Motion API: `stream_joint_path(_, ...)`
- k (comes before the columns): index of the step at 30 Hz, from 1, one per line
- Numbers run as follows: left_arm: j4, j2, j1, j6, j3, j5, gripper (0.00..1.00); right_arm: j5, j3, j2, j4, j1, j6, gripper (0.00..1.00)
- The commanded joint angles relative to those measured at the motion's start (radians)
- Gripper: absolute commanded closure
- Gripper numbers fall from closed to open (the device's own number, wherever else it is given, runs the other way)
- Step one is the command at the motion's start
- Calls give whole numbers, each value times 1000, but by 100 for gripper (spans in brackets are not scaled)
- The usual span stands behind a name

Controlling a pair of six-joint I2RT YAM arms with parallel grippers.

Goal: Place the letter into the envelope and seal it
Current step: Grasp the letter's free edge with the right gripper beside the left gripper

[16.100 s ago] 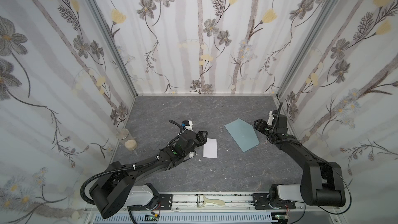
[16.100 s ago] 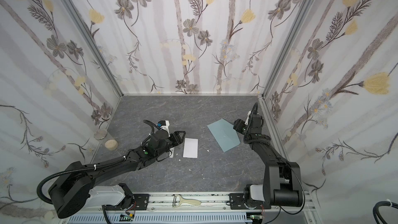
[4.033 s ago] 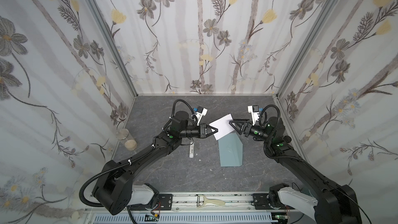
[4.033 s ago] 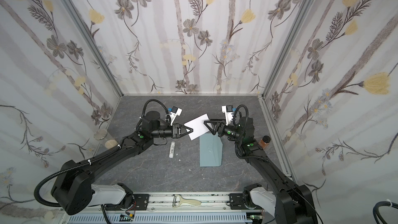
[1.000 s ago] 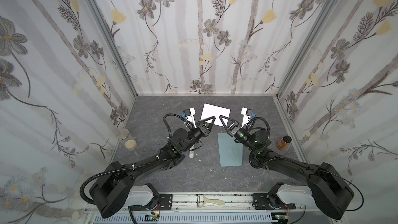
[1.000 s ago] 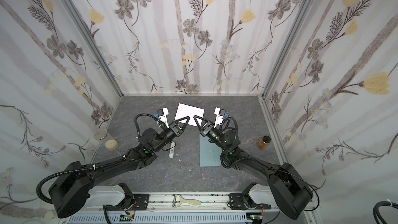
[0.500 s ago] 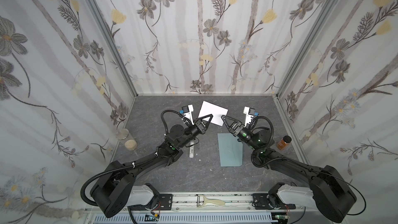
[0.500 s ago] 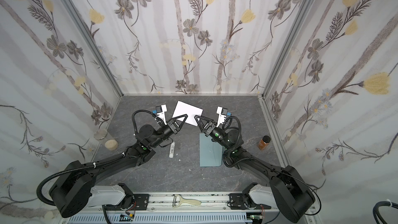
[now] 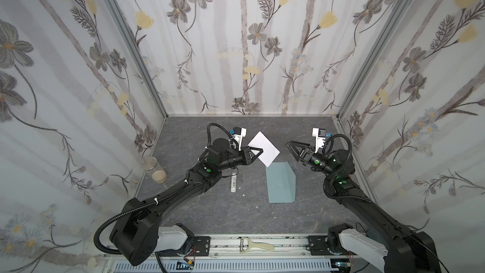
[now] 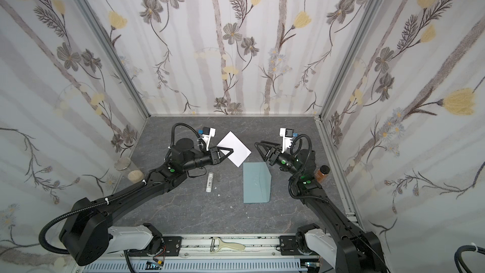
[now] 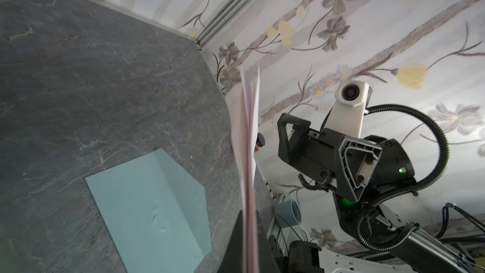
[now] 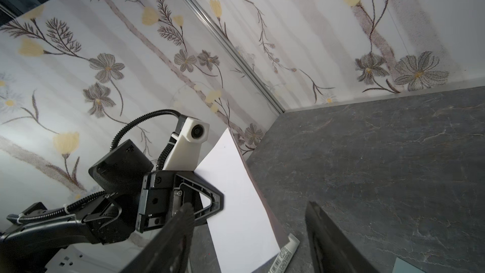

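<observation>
Near flat envelope (image 9: 280, 183), thin, perhaps folded letter (image 9: 265, 148)

Overhead stereo pair; wrist cams near letter (image 11: 241, 127)

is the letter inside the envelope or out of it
Out. The left tool holds the letter up in the air, while the envelope lies on the table.

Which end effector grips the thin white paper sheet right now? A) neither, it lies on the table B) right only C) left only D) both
C: the left end effector is shut on the thin white paper sheet, held in the air, while the right end effector stands open, clear of it.
</observation>
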Motion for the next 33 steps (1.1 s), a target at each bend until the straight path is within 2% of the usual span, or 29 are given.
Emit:
stream_joint_path(1, -149, -12, 6, 83, 18, 128, 100, -147, 24, -6, -155, -5, -132, 31)
stream_joint_path(9, -153, 3, 5, 66, 9, 392, 100, -229, 4, 19, -187, -4, -180, 25)
stream_joint_path(19, -166, -3, 6, 77, 3, 416, 100, -293, -4, 73, -145, 81, -175, 24)
stream_joint_path(23, -169, 3, 5, 82, 8, 417, 100, -325, 20, 107, -130, 117, -172, 33)
stream_joint_path(26, -170, 3, 6, 87, 9, 419, 100, -316, 31, 114, -119, 126, -168, 52)
stream_joint_path(29, -174, 3, 6, 91, 11, 412, 100, -332, 34, 118, -94, 128, -151, 60)
stream_joint_path(31, -175, 3, 5, 92, 11, 405, 100, -344, 35, 124, -80, 130, -139, 61)
stream_joint_path(33, -175, 2, 6, 94, 11, 401, 100, -349, 37, 128, -77, 133, -135, 69)
